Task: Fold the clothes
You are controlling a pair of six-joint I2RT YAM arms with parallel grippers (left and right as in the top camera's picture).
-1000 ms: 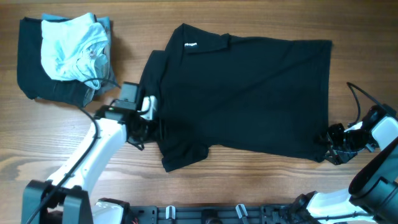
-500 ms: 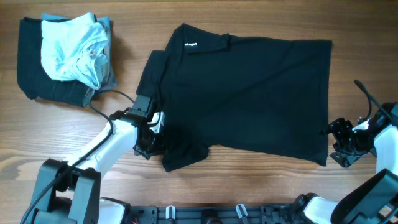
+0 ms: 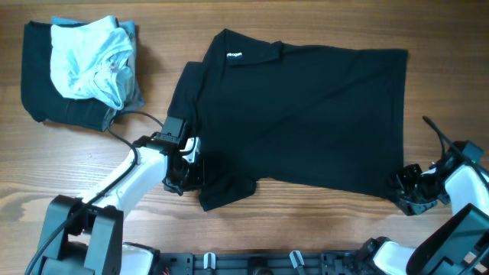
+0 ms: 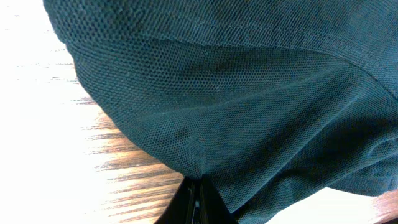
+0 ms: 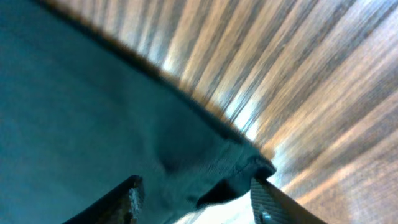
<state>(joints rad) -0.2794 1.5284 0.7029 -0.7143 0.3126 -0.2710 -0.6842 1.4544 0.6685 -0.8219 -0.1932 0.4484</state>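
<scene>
Fingers of our left gripper [image 4: 199,200] are clenched on the sleeve edge of the black polo shirt [image 3: 306,114]. Our right gripper [image 5: 196,194] stands spread around its hem corner. We see the shirt lying flat on the wooden table [image 3: 306,225], well apart from the pale blue garment [image 3: 88,57].

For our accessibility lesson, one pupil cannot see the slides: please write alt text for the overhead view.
A black polo shirt lies spread flat on a wooden table, the left hand pinching its sleeve and the right hand at a hem corner. A pale blue garment sits on a dark pile at the far left.
</scene>
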